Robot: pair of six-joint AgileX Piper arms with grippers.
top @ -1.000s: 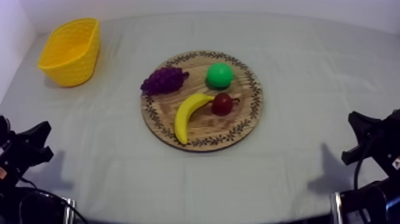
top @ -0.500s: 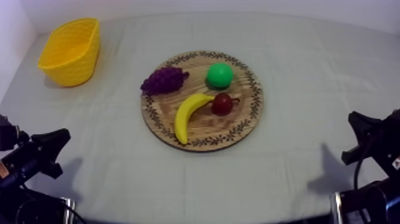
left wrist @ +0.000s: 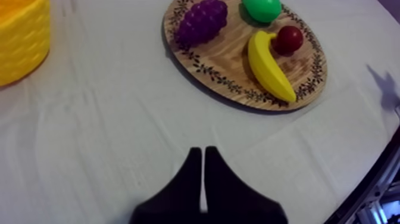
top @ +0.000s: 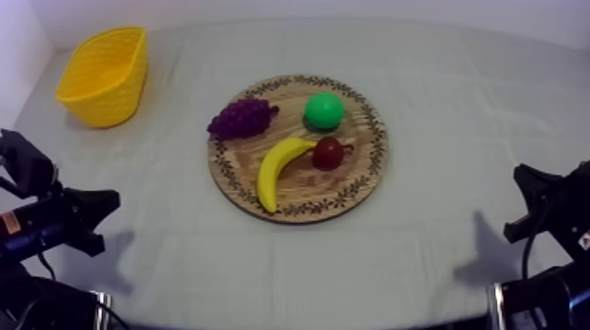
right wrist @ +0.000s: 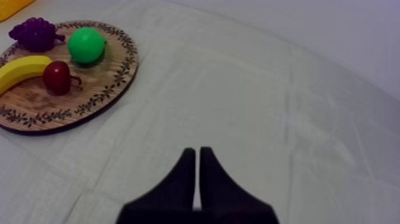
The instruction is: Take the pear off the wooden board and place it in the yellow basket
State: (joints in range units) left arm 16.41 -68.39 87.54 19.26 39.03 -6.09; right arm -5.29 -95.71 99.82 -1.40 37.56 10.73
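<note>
Left wrist view clips the pear point(left wrist: 262, 8) and yellow basket point(left wrist: 21, 42), well ahead of my empty, pinched-together left gripper point(left wrist: 202, 151).

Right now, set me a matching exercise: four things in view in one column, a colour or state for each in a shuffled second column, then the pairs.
1. pear
2. bunch of grapes
3. banana
4. left gripper

A. shut on nothing
B. purple
C. green
D. yellow

Pairs: 1-C, 2-B, 3-D, 4-A
</note>
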